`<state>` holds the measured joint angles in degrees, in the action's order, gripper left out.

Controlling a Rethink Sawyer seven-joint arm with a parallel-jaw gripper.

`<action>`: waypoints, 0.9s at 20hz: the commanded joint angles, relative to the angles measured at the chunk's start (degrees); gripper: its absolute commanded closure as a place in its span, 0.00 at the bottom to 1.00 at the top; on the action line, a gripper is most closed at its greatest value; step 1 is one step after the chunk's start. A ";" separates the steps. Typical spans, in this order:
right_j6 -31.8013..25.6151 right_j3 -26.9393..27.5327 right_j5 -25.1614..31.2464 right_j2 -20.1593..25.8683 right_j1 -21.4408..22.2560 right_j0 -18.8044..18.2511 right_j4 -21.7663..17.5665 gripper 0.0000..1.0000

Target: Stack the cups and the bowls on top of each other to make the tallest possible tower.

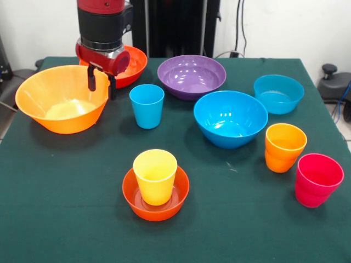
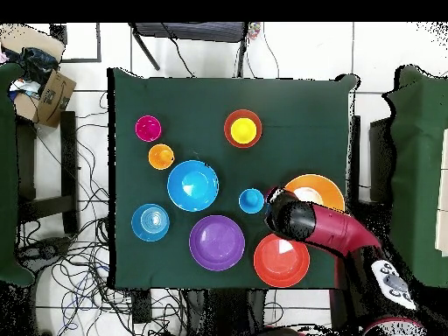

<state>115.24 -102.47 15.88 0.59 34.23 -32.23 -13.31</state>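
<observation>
Yellow cup (image 1: 155, 175) upright in small red-orange bowl (image 1: 156, 203); other pieces unstacked

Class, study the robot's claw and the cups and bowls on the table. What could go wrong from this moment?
1. The claw hangs open at the large light orange bowl, apparently astride its rim; a pinch on that thin, sloping wall might slip or tip the bowl.
2. The medium red-orange bowl sits right behind the arm and could be knocked.
3. Only the yellow cup is stacked, in the small red-orange bowl; a narrow base may wobble.

Cup (image 1: 155, 176) stands in small bowl (image 1: 156, 195); other cups, bowls apart on table (image 1: 66, 219).
</observation>
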 commanded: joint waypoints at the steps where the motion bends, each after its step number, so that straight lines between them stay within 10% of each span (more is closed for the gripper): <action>1: 5.59 1.78 -5.67 3.35 -2.21 -0.89 -0.03 0.00; 18: 4.49 2.53 -6.65 4.61 -4.49 -1.30 -0.07 0.00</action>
<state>115.24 -102.44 11.41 0.79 32.75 -34.01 -13.28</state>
